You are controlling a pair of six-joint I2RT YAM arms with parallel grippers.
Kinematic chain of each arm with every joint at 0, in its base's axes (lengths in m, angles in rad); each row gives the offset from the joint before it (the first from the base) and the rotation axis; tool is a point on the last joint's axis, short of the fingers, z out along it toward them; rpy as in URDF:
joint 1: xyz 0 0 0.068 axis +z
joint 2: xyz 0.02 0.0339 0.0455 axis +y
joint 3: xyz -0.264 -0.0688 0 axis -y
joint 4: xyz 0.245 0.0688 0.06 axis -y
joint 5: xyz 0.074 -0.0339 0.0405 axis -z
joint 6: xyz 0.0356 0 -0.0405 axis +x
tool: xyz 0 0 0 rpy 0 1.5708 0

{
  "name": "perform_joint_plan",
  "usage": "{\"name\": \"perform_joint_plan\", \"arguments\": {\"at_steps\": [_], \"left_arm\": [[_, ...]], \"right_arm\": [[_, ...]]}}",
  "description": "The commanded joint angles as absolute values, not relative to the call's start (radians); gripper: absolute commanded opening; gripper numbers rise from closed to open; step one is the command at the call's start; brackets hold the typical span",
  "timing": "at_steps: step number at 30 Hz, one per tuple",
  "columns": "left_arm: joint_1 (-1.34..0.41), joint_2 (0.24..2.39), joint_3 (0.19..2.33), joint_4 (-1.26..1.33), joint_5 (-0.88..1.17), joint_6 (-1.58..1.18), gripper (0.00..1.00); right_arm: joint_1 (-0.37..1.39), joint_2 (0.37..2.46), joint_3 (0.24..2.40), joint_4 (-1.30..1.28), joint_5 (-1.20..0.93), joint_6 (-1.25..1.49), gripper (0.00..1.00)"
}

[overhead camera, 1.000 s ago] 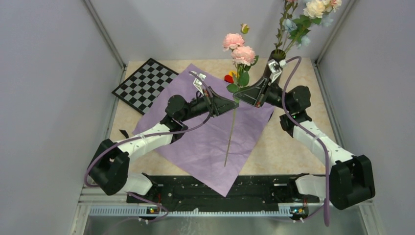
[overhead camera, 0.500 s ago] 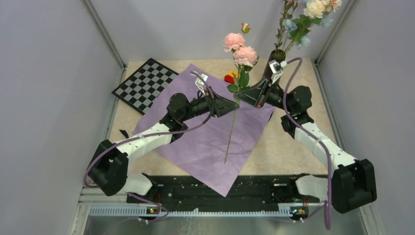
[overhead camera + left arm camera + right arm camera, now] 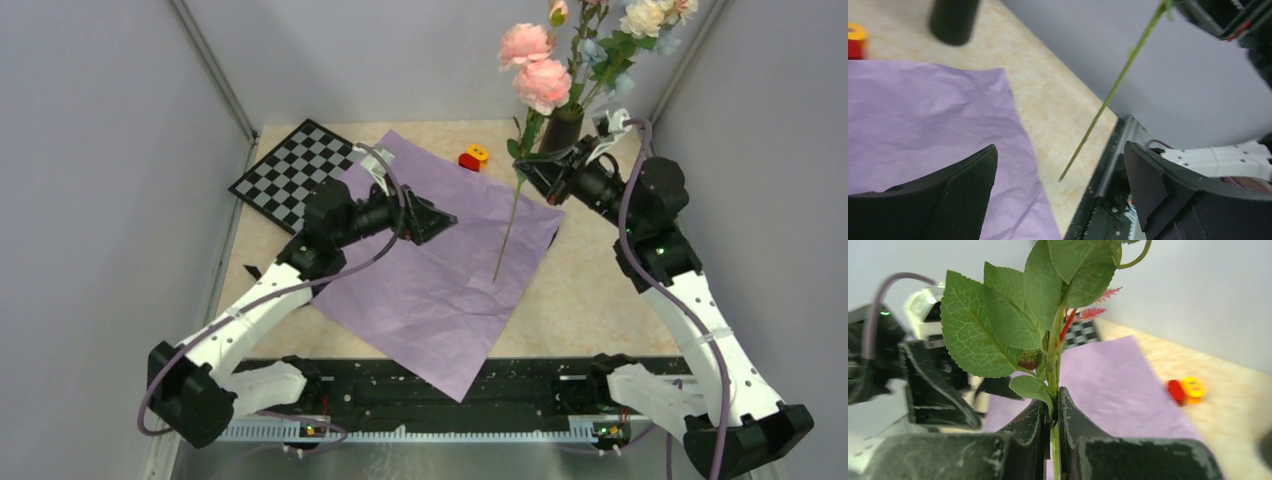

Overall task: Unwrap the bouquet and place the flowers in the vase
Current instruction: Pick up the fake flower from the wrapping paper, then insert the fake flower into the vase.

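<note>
Overhead, the pink-bloomed artificial flower hangs tilted just beside the dark tapered matte vase, which holds cream and blue blooms. The right wrist view shows the right claw clenched on its leafy stem. The left claw gapes, released, above the lilac crinkled paper on the worktop.

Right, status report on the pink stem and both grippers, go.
Left gripper open, empty. Right gripper shut on pink flower stem, roughly upright beside vase. Other flowers already in vase, may crowd its mouth.
</note>
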State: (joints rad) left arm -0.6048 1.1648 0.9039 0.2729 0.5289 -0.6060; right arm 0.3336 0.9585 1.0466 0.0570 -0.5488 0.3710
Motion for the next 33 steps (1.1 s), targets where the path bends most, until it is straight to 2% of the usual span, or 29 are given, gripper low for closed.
{"name": "perform_joint_plan", "arguments": {"at_steps": [1, 7, 13, 20, 25, 33], "left_arm": [[-0.441, 1.050, 0.988, -0.090, 0.486, -0.436, 0.99], [-0.238, 0.968, 1.050, -0.422, 0.364, -0.221, 0.99], [-0.150, 0.931, 0.983, -0.430, 0.214, -0.158, 0.99], [-0.128, 0.954, 0.923, -0.436, -0.060, -0.090, 0.99], [-0.127, 0.946, 0.906, -0.421, -0.049, -0.086, 0.99], [-0.126, 0.961, 0.904, -0.425, -0.083, -0.071, 0.99]], "right_arm": [[0.342, 0.974, 1.227, -0.204, -0.277, 0.118, 0.00], [0.343, 1.080, 1.352, -0.172, -0.094, 0.009, 0.00], [0.331, 1.262, 1.454, -0.068, 0.055, -0.159, 0.00], [0.218, 1.436, 1.573, 0.133, 0.004, -0.164, 0.00], [0.142, 1.528, 1.606, 0.306, -0.088, -0.142, 0.00], [0.122, 1.676, 1.842, 0.275, -0.113, -0.232, 0.00]]}}
